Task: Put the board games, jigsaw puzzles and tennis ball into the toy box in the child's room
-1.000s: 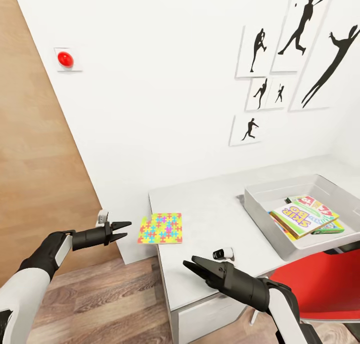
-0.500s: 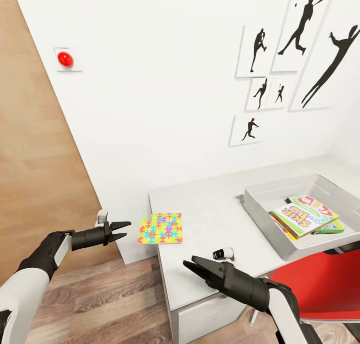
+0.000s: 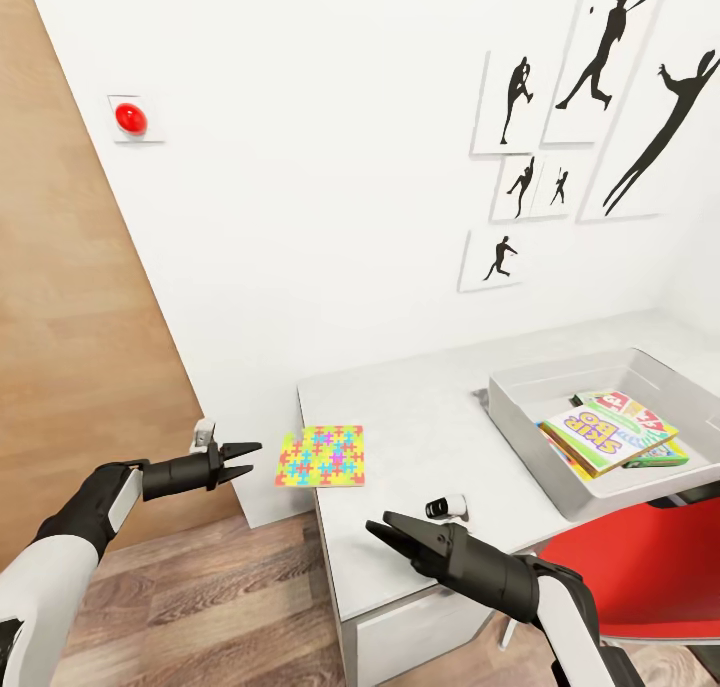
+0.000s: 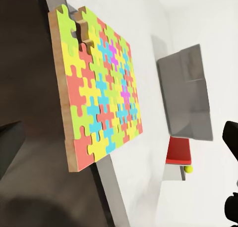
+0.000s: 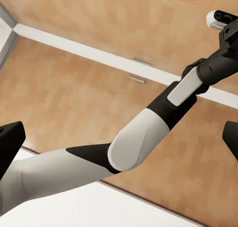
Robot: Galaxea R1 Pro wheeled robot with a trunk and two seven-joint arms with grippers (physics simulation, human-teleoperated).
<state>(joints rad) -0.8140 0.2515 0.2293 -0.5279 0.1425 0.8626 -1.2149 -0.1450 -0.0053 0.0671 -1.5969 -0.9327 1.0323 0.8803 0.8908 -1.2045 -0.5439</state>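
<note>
A jigsaw puzzle [image 3: 321,456] lies flat at the left edge of the desk [image 3: 420,407], its left edge jutting a little past the desk's side. In the left wrist view the same puzzle [image 4: 96,90] shows as a thin wood-backed board of yellow, green, orange, blue and pink pieces, hanging over the desk edge.

The left end effector [image 3: 248,461] hangs in the air just left of the puzzle, at about its height, off the desk's side and not touching it. Its two dark fingers point toward the puzzle's overhanging edge, spread a little, with nothing between them.

The right end effector [image 3: 385,531] hovers over the front part of the desk, nearer the robot than the puzzle and to its right, well apart from it. Its fingers are parted and hold nothing. Just beyond it, the arm's small black-and-white wrist camera shows.

Farther right, the toy box [image 3: 520,422] sits on the desk with board games [image 3: 608,431] stacked inside, a yellow-green cover with big letters on top. A red chair [image 3: 630,567] stands at the desk's front, below the toy box. On the white wall behind hang black silhouette pictures [image 3: 600,97], and a red button [image 3: 131,118] sits farther left. The right wrist view looks across to the left arm [image 5: 148,133] against tan wooden panels.
</note>
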